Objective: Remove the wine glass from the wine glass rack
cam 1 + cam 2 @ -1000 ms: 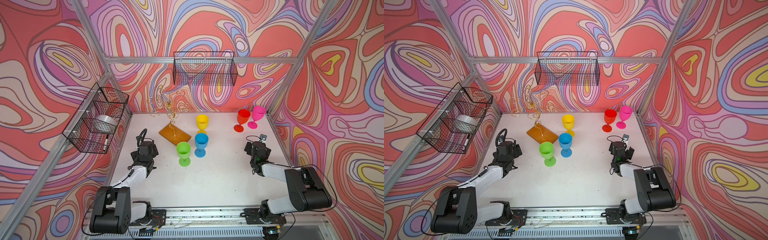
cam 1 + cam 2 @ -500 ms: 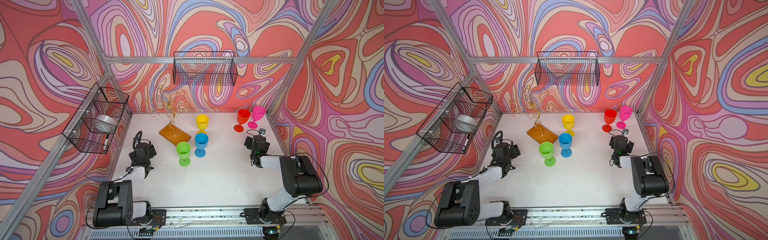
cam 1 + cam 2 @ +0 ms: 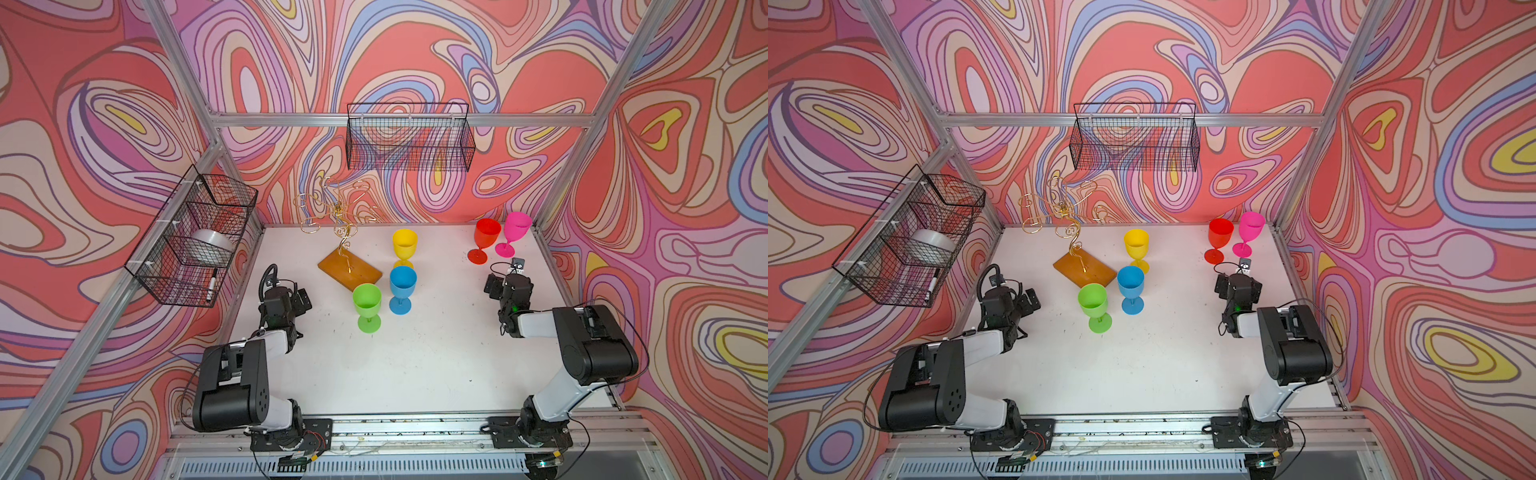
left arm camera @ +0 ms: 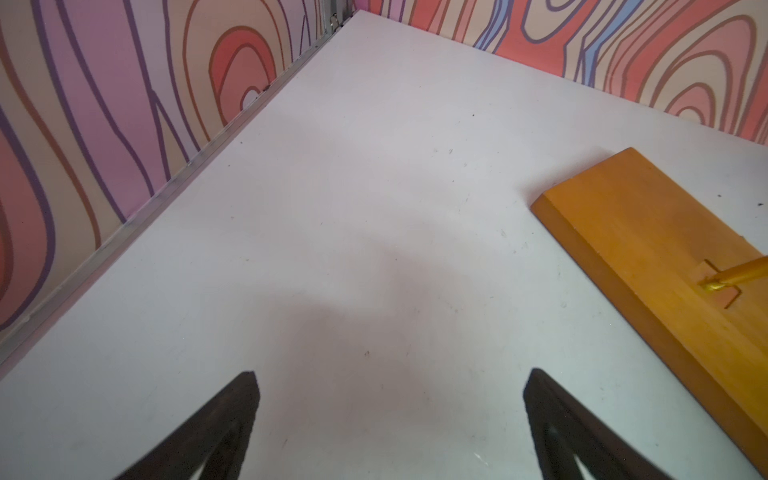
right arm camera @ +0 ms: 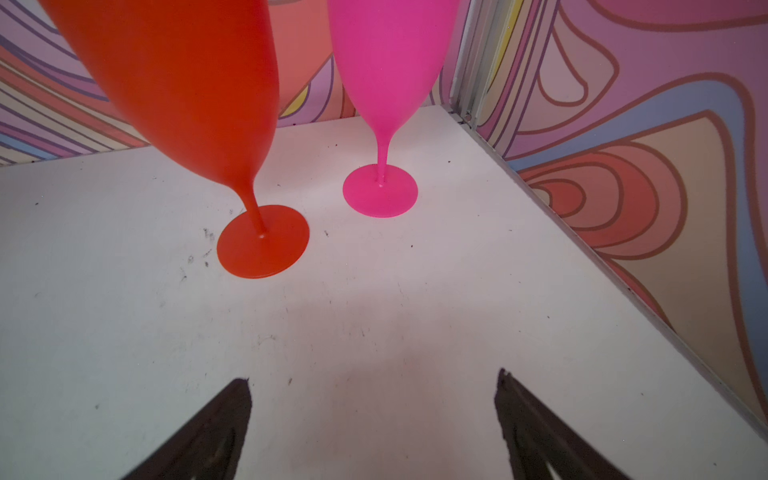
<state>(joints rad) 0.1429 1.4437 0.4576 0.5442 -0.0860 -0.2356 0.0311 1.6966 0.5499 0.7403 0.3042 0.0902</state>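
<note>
The wine glass rack (image 3: pixel 350 268) (image 3: pixel 1084 268) is a gold wire tree on an amber base at the back left of the table, and no glass hangs on its arms. Upright wine glasses stand on the table: yellow (image 3: pixel 404 245), blue (image 3: pixel 402 282), green (image 3: pixel 367 297), red (image 3: pixel 487 235) and pink (image 3: pixel 517 226). My left gripper (image 3: pixel 286 297) (image 4: pixel 390 386) is open and empty, low over the table left of the rack base (image 4: pixel 665 257). My right gripper (image 3: pixel 509 284) (image 5: pixel 374 386) is open and empty, just in front of the red glass (image 5: pixel 187 83) and pink glass (image 5: pixel 386 62).
A black wire basket (image 3: pixel 409 137) hangs on the back wall. Another basket (image 3: pixel 195 237) on the left wall holds a silver roll and a marker. Patterned walls and aluminium frame posts close the table on three sides.
Both arms have shifted at the elbow. Of the two grippers, only the right one has shifted a little toward the back wall, closer to the red and pink glasses. Both stay open.
</note>
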